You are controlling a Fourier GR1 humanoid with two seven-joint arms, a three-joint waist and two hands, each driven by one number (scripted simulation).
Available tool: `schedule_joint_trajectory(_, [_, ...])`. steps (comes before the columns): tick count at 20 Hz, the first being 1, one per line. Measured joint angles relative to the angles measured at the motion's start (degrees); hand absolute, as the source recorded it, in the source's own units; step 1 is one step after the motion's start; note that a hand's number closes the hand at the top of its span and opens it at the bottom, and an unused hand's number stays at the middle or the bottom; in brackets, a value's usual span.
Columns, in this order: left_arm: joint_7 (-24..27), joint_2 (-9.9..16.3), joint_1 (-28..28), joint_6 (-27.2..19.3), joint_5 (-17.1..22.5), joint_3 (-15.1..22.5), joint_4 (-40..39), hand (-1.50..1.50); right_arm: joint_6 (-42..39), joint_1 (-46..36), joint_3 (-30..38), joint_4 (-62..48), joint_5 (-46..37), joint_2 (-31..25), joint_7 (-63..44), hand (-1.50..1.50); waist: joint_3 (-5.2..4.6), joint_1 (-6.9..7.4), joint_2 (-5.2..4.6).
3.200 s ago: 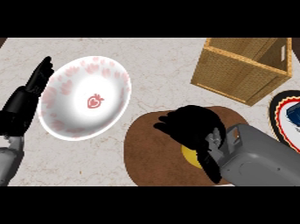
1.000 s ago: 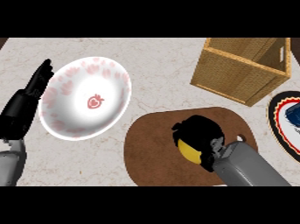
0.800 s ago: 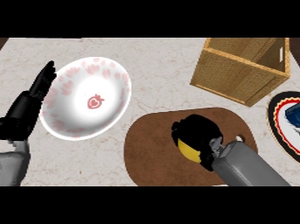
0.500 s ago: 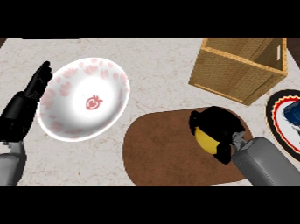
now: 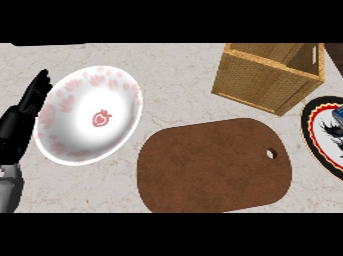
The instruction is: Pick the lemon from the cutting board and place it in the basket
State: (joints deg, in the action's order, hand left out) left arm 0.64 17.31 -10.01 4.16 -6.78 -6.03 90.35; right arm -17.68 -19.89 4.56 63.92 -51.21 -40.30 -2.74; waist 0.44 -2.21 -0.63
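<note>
A pale marbled counter (image 5: 181,90) meets dark wood at both upper corners.

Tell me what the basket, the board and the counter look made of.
Basket: woven wicker or cane by its fine tan weave, matte. Board: probably wood, dark brown, matte, with a hanging hole; no clear grain shows. Counter: pale marble-like stone, faint grey veining.

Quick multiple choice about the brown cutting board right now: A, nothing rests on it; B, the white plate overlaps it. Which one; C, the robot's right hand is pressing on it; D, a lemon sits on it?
A. The cutting board shows only bare brown surface; the white plate lies apart to its left, and no right hand shows in the head view.
</note>
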Motion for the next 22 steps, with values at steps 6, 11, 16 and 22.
schedule_joint_trajectory(6, [-0.10,0.09,-0.87,0.84,0.24,0.37,-0.26,0.00,11.08,-4.92,14.76,-6.77,8.56,-2.71,6.29,1.50,-0.06,1.56,0.15])
schedule_joint_trajectory(11, [-0.90,-0.15,-1.79,0.94,-0.20,0.92,-0.89,0.00,9.47,-11.57,23.86,-9.59,19.47,-4.56,13.31,1.50,-0.21,2.17,0.40])
schedule_joint_trajectory(16, [-0.72,-0.46,-3.51,1.13,-0.60,1.19,-2.22,0.00,4.17,-20.15,25.91,-12.91,24.30,-8.98,15.38,1.50,-0.36,2.83,0.39])
schedule_joint_trajectory(22, [-0.78,-1.30,-3.09,1.14,-1.06,1.76,-1.84,0.00,-3.15,-31.81,22.63,-12.29,27.40,-9.34,8.39,1.50,-0.48,3.19,0.56])
